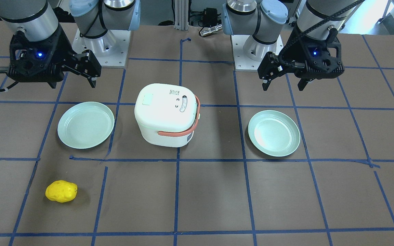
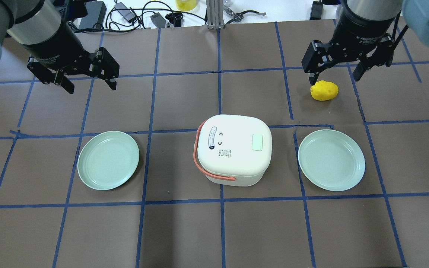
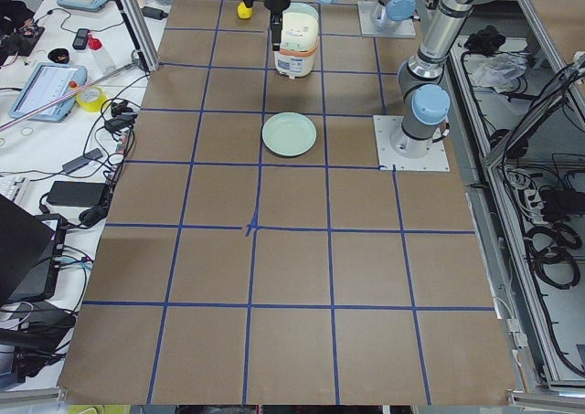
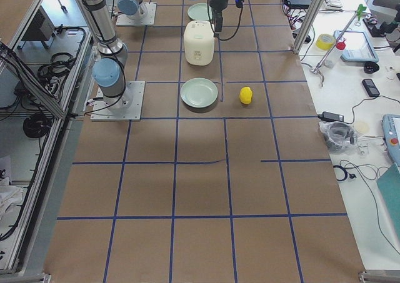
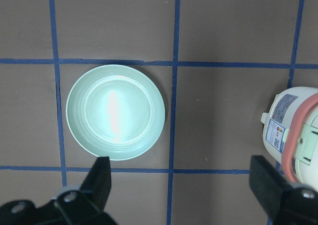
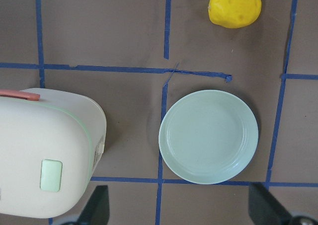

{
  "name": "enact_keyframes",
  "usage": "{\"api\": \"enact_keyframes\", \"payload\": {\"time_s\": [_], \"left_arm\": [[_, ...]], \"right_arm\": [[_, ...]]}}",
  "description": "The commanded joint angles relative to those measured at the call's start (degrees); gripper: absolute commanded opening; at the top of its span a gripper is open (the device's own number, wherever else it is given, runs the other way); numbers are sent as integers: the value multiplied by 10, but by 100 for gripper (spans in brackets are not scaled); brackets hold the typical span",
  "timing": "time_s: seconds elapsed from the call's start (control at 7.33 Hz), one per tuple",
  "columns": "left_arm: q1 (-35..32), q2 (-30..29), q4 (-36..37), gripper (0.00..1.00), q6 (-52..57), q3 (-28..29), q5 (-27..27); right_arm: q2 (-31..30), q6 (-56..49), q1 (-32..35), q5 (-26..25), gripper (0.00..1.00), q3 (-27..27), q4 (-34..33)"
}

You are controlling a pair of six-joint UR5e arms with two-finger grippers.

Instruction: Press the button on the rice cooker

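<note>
The white rice cooker with an orange handle stands at the table's middle, lid shut. Its pale green button sits on the lid's right part and also shows in the front view and the right wrist view. My left gripper is open and empty, raised above the table, far left of and beyond the cooker. My right gripper is open and empty, raised to the cooker's far right, nearer me than a yellow potato-like toy. The left wrist view shows the cooker's handle side.
Two pale green plates lie on either side of the cooker, one on the left and one on the right. Blue tape lines grid the brown table. Cables and tools lie past the far edge.
</note>
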Motion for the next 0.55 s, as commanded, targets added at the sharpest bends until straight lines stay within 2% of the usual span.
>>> {"api": "enact_keyframes", "payload": {"time_s": [0.0,0.41], "left_arm": [[0,0,0,100,0,0,0],[0,0,0,100,0,0,0]], "right_arm": [[-1,0,1,2,100,-1,3],[-2,0,3,7,100,-8,3]]}}
